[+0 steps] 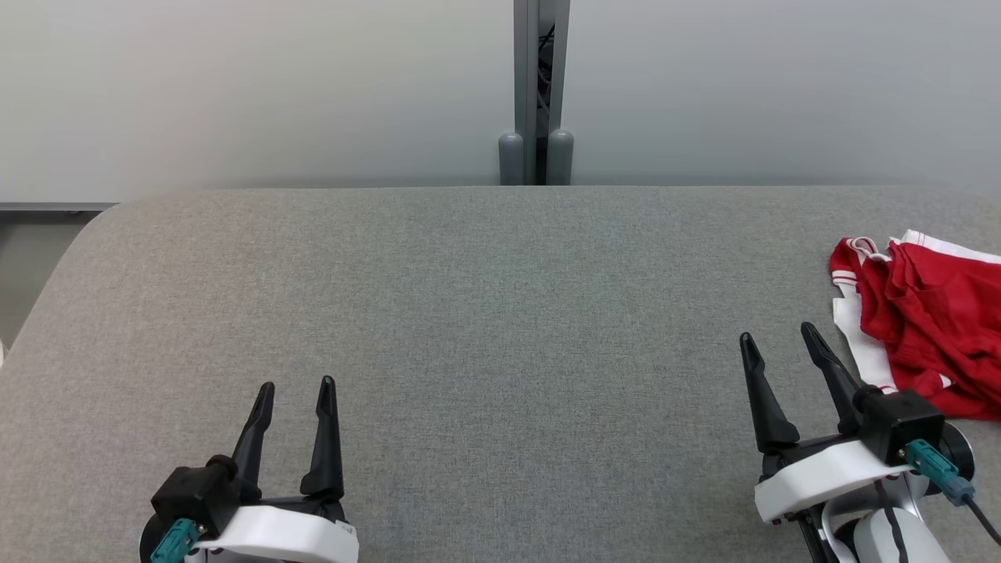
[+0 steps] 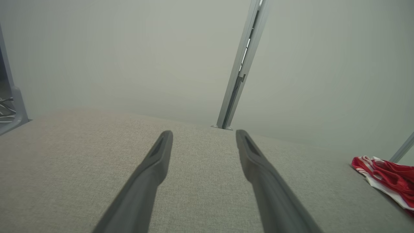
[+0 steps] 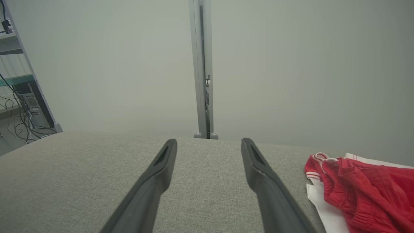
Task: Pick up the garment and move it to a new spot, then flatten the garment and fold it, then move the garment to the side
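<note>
A wide grey woven-fabric tabletop [image 1: 485, 328] spreads across the head view, its far left corner rounded off. Behind it stand pale grey partition panels [image 1: 235, 86], plain and smooth. Between them rises a slim grey metal post [image 1: 525, 78] with two rounded feet at the tabletop's back edge, dark cables showing in its slot. Off to the left in the right wrist view, a metal shelving rack [image 3: 19, 51] and tangled black cables [image 3: 19, 119].

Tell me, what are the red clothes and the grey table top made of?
The garment looks like thin, soft cloth, matte red and white: it lies crumpled in loose folds. The table top seems covered in grey woven fabric, matte: a fine weave grain shows. The exact fibres cannot be told.
</note>
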Tool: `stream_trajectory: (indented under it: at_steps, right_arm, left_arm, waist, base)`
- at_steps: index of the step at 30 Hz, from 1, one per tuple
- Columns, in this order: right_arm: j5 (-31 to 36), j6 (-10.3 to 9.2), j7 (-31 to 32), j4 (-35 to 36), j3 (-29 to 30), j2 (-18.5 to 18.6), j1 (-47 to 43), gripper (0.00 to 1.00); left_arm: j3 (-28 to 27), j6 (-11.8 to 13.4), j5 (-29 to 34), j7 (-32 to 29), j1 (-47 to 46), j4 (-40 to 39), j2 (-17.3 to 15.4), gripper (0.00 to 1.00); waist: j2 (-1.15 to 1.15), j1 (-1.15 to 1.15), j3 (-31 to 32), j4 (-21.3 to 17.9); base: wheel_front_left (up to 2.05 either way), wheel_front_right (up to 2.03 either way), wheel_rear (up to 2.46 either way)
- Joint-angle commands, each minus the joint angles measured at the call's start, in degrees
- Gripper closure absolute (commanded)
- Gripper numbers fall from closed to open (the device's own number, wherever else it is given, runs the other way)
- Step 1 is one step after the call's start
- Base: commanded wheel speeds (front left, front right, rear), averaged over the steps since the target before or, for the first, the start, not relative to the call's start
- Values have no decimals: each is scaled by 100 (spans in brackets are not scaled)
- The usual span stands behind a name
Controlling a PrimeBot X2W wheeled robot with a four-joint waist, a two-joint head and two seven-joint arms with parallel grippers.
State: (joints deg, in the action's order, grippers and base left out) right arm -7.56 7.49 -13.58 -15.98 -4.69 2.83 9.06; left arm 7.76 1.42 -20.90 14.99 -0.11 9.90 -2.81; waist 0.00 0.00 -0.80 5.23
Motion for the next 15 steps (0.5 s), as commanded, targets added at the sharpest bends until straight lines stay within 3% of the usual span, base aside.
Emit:
stream_trajectory:
  at_steps: [1,15]
  right_arm:
    - [-42,1,-18,-30,-9,21,21,0]
    - [-79,1,17,-53,-29,21,50,0]
  left_arm:
    - [-16,27,-32,16,46,0,-22,0]
    - [-73,92,-154,16,-69,-35,-21,0]
  waist:
    - [0,0,-5,2]
    - [0,0,-23,-10]
  base:
    - [0,0,0]
    - [0,0,0]
